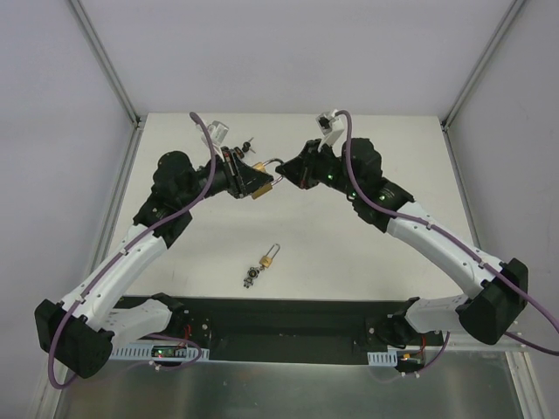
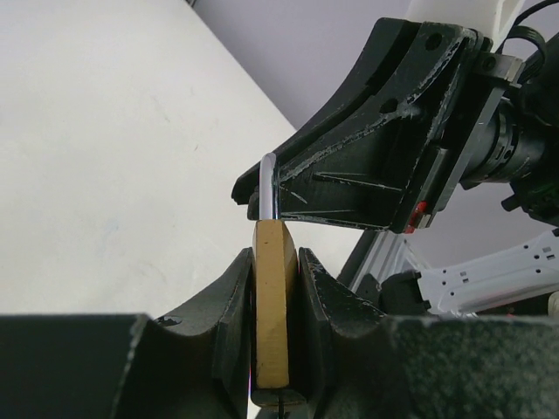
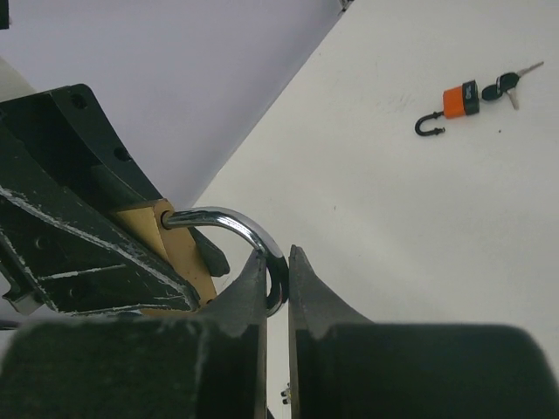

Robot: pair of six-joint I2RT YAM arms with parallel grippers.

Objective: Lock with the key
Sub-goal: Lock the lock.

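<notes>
Jaws of the left gripper [image 2: 275, 266] clamped the brass padlock [image 2: 273, 336] above the bench [image 1: 175, 262], toward its far edge; jaws of the right gripper [image 3: 278, 262] were closed on its shackle [image 3: 220, 216].

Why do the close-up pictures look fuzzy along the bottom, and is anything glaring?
Left wrist view: the black fingers nearest the lens are soft, the brass padlock body sharper. Right wrist view: bright glints along the curved steel shackle, near fingers blurred. Top view: even light, only faint shadows on the white table.
</notes>
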